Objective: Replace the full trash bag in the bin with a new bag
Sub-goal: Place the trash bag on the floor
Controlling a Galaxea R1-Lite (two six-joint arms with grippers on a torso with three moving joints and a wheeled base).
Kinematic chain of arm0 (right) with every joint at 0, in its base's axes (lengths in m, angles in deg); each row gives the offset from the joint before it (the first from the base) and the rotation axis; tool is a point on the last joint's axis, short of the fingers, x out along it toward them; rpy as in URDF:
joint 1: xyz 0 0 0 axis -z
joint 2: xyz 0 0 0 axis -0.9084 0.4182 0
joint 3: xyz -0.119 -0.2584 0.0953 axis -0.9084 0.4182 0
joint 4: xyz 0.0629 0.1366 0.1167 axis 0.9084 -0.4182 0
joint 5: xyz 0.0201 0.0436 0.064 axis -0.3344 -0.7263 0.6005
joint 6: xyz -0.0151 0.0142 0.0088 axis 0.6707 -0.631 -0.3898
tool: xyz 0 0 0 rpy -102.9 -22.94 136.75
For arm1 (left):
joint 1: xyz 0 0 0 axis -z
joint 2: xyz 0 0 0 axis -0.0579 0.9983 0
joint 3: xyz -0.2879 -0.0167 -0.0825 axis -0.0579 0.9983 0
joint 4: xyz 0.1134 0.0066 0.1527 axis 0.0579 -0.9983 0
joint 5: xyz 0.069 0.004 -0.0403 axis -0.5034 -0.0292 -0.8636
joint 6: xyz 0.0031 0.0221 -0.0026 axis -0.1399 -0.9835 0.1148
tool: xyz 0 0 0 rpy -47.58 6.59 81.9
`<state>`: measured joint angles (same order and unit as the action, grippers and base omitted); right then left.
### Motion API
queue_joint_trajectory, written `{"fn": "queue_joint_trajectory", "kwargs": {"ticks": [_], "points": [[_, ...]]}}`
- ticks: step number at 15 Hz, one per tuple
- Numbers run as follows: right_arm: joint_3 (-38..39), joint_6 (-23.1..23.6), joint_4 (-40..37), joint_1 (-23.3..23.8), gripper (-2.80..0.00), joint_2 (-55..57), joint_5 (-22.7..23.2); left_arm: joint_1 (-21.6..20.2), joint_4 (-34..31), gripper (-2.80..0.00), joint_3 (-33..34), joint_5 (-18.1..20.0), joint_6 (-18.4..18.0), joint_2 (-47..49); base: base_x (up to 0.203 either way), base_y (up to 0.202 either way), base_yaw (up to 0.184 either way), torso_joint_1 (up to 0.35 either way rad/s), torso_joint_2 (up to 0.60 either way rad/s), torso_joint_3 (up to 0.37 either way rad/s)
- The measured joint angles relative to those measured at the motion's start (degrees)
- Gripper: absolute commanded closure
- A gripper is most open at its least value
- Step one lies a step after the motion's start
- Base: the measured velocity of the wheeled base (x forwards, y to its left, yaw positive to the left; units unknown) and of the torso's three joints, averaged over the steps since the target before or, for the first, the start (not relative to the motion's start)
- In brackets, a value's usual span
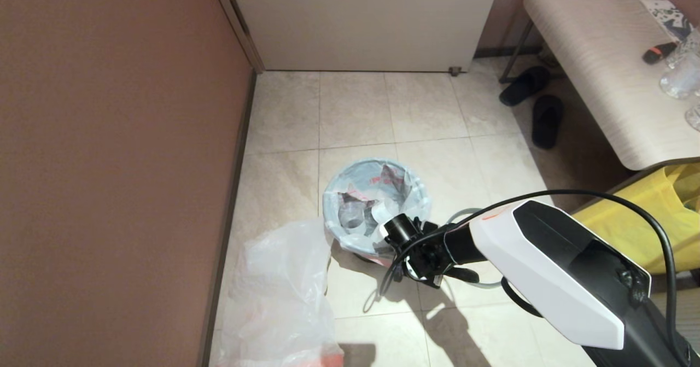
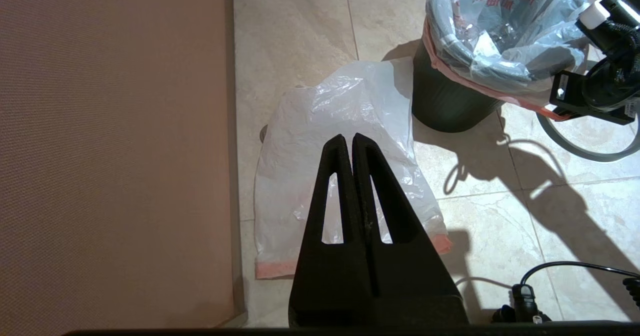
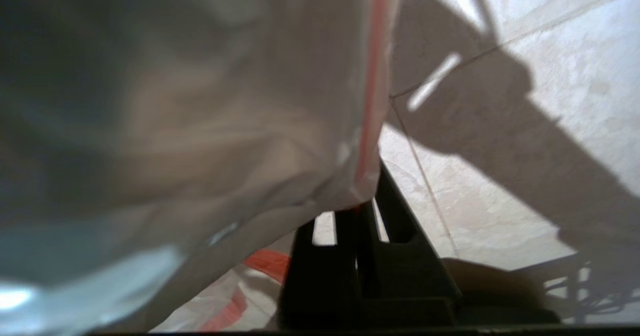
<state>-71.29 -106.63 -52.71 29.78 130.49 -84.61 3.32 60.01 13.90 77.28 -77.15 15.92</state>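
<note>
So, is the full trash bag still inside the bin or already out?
Inside. The full trash bag sits in the bin, its hem folded over the rim; the right gripper is shut on that hem.

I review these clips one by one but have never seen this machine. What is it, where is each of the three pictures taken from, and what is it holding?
It is a two-armed robot. One picture looks down from its head; the other two come from cameras on each wrist, behind the fingers.

On the tiled floor stands a black bin lined with the full trash bag, bottles showing inside. A grey ring lies beside it. The new bag lies flat near the wall.

The right gripper has shut on the full bag's red-edged rim at the bin's near side. The left gripper hangs shut and empty above the new bag.
</note>
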Motion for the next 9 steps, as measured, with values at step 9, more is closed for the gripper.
{"fn": "queue_joint_trajectory", "kwargs": {"ticks": [9], "points": [[0.41, -0.66, -6.44, 0.01, 0.0, -7.6, 3.69, 0.0, -0.02, 0.0, 0.0, 0.0, 0.02, 0.0, 0.0, 0.0, 0.0, 0.0, 0.0, 0.0]]}}
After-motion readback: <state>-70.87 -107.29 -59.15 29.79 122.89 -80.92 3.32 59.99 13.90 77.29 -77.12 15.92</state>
